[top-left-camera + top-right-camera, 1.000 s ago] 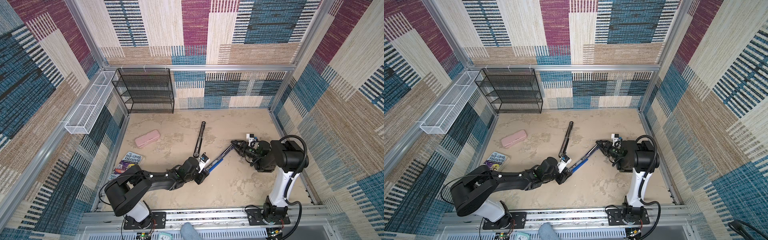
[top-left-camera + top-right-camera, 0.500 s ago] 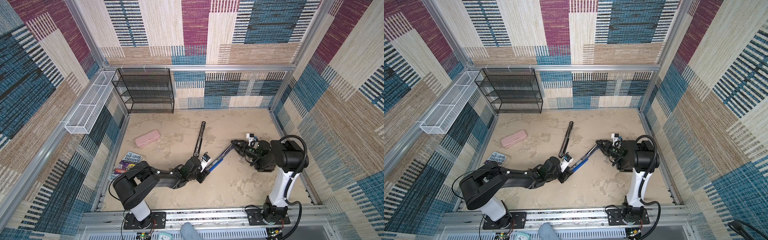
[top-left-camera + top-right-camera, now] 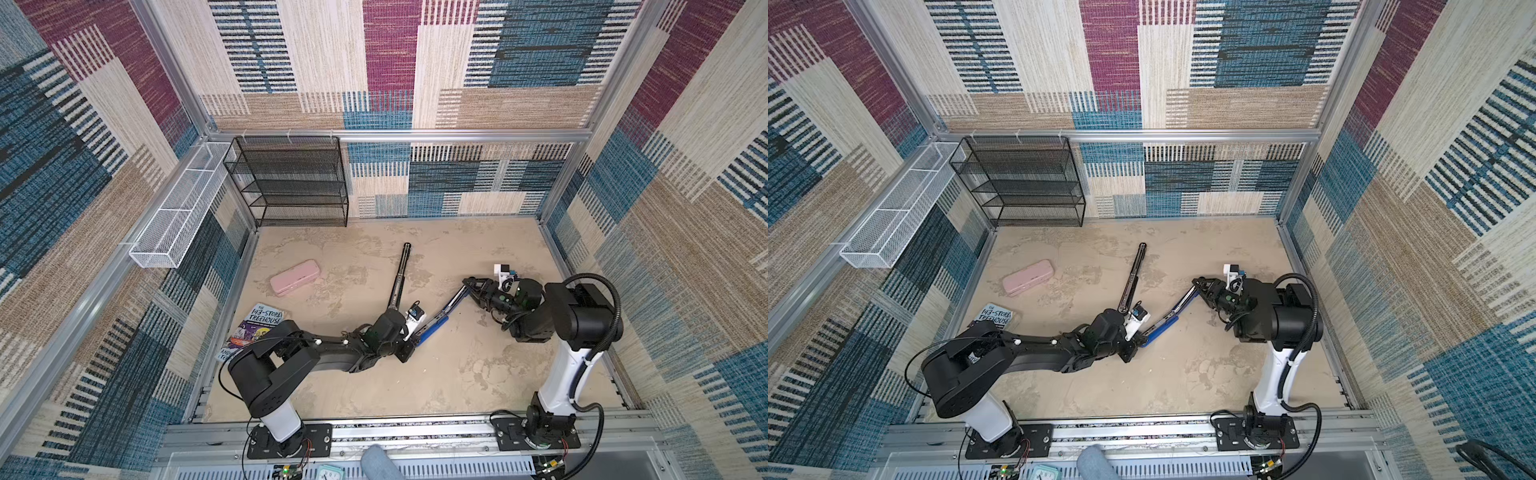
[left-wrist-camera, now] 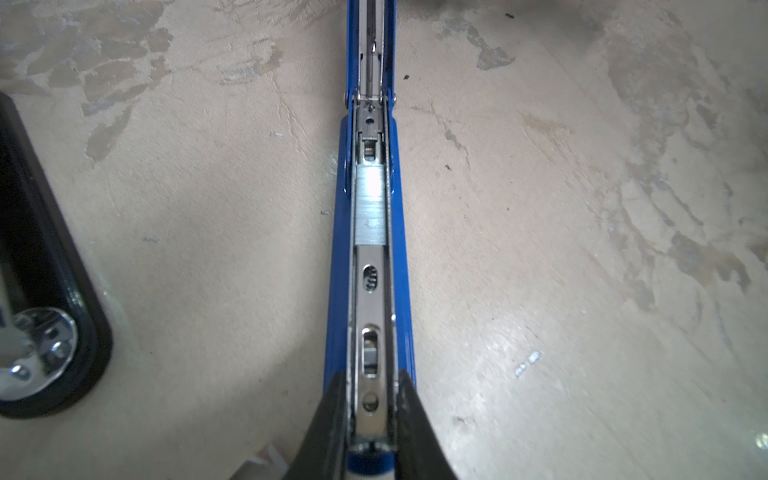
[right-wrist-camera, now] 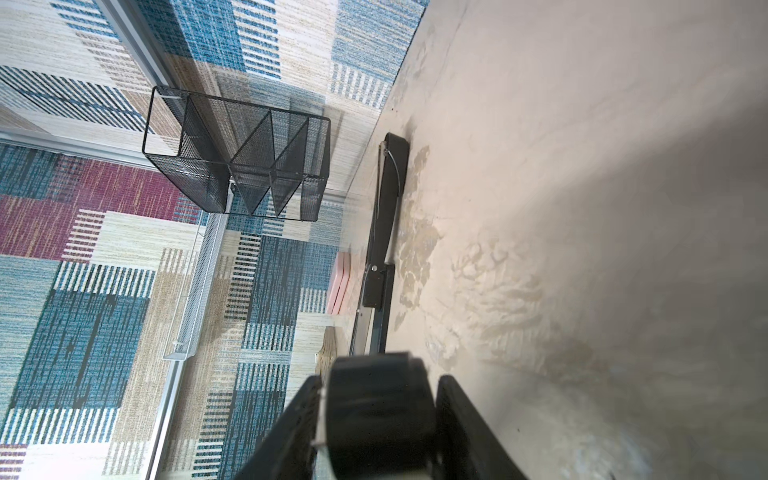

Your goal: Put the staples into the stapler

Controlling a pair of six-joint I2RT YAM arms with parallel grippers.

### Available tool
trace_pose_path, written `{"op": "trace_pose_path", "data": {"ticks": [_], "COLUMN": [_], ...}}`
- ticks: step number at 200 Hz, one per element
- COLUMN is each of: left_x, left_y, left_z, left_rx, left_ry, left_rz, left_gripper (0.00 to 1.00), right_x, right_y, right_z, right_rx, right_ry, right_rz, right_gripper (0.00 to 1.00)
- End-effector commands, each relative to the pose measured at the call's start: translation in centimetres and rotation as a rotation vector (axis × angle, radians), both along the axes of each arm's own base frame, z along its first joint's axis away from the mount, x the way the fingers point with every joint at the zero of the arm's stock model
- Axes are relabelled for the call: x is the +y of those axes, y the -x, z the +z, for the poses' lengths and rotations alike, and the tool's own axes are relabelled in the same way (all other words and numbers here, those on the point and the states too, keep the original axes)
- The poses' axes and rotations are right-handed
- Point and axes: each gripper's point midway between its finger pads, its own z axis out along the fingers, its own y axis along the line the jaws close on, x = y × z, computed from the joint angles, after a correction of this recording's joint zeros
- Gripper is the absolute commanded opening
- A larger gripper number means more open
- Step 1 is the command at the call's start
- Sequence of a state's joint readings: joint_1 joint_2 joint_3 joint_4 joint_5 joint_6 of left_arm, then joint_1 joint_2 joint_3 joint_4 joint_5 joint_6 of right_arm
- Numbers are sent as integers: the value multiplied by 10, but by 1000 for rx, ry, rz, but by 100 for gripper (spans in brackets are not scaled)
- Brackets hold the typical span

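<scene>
The staples (image 4: 370, 205), one strip, lie flat in the open channel of the stapler (image 4: 401, 257), toward its hinge. The stapler is spread flat mid-counter (image 3: 457, 374). My left hand (image 4: 371, 382), at the stapler's 8 o'clock end, is narrow and pinches the rail's nose. My right hand (image 5: 380, 382), at 2 o'clock, clamps the tip of the lid (image 3: 453, 299).

I judge the strip is seated and closing comes next. I'd pin the base with the left, swing the lid over on its hinge arc rather than drag it, and check the strip isn't riding up.

Count: one stapler, one strip, two hands. Outward, there is one black tool (image 3: 398, 278) at 11 o'clock, one case (image 3: 295, 277) at 10, one book (image 3: 259, 328) at 9, one rack (image 3: 291, 183) at 11, and one basket (image 3: 178, 216) at 10.
</scene>
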State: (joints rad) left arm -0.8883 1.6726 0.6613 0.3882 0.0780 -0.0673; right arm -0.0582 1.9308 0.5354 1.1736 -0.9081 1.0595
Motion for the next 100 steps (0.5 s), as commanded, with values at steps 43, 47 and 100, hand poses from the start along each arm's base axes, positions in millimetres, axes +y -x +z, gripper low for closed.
{"op": "trace_pose_path", "data": {"ticks": [43,47,100], "left_x": [-5,-6,-10], "left_y": [-5,-5,-8], "left_z": [11,12,23], "left_rx": [-35,-36,-37], "left_ry": [-17,-16,-2], "left_rz": [-30,-30,-25], "left_gripper": [5,5,5], "right_x": [5,6,26], "right_y": [3,3,9], "right_z": [24,25,40], "right_rx": [-100,-104,-157], "right_ry": [113,122,242], "right_rz": [34,38,72], "right_gripper": [53,52,51]}}
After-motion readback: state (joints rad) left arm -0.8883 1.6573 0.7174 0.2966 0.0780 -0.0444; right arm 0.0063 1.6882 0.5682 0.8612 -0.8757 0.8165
